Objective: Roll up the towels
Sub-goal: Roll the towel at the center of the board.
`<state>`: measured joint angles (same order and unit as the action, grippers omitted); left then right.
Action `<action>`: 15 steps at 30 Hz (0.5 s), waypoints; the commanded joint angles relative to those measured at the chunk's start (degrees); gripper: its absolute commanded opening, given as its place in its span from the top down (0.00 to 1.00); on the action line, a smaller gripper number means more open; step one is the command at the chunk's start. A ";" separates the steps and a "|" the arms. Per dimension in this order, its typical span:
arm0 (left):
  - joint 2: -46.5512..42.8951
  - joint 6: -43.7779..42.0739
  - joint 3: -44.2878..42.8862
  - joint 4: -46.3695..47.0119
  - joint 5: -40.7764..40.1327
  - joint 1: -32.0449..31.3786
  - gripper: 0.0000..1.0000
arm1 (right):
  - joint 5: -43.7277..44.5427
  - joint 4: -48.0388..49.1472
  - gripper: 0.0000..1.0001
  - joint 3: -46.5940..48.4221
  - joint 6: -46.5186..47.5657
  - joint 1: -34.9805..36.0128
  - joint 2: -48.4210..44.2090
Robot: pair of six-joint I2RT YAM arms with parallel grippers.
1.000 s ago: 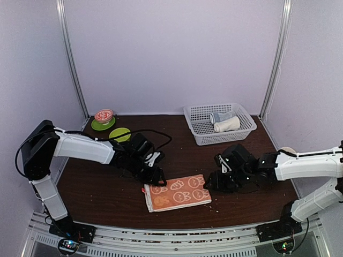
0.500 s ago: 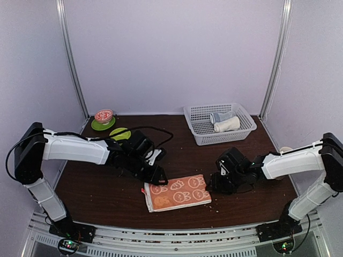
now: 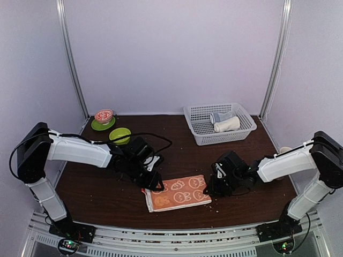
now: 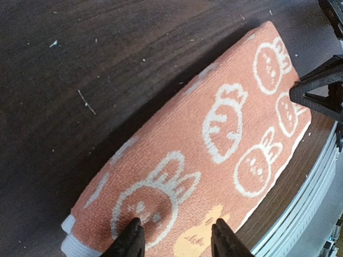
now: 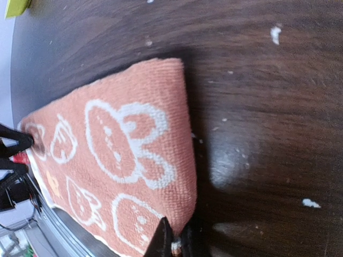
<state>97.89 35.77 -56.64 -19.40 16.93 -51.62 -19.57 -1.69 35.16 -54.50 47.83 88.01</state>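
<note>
A folded orange rabbit-print towel (image 3: 178, 193) lies flat on the tabletop (image 3: 107, 187). The left hand (image 4: 177, 241), fingers apart, rests on its left end; the right hand (image 5: 174, 241) pinches the middle of its right edge.

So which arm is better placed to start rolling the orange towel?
Probably right: the right hand looks pinched on the middle of one end of the orange towel, ready to lift and curl it over. The left hand sits open over the other end, gripping nothing.

Soft, even light throughout, with a pale glare patch on the dark table (image 5: 228, 160) (right wrist view).
</note>
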 commanded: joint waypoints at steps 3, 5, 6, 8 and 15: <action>-0.06 -0.80 0.03 0.83 0.17 -0.59 0.56 | 5.89 -7.73 1.00 -3.72 -0.03 -0.72 -4.30; -0.49 -0.75 -0.45 0.77 0.48 -0.60 0.56 | 8.35 -11.25 1.00 -3.92 1.15 -1.34 -8.33; -0.44 -0.82 -1.01 0.81 0.73 -0.66 0.56 | 9.79 -13.98 1.00 -3.45 2.17 -1.49 -10.03; 0.24 -0.91 -1.99 0.92 1.58 -0.73 0.56 | 13.25 -20.22 1.00 -1.51 4.79 -1.47 -13.23; 3.32 -0.10 -7.10 3.34 5.04 -1.74 0.57 | 21.42 -34.15 1.00 2.94 11.32 -1.47 -21.51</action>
<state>99.48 35.66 -60.01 -19.25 19.29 -52.34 -5.45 -25.67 35.27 -48.03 46.57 69.19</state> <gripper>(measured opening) 0.435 0.027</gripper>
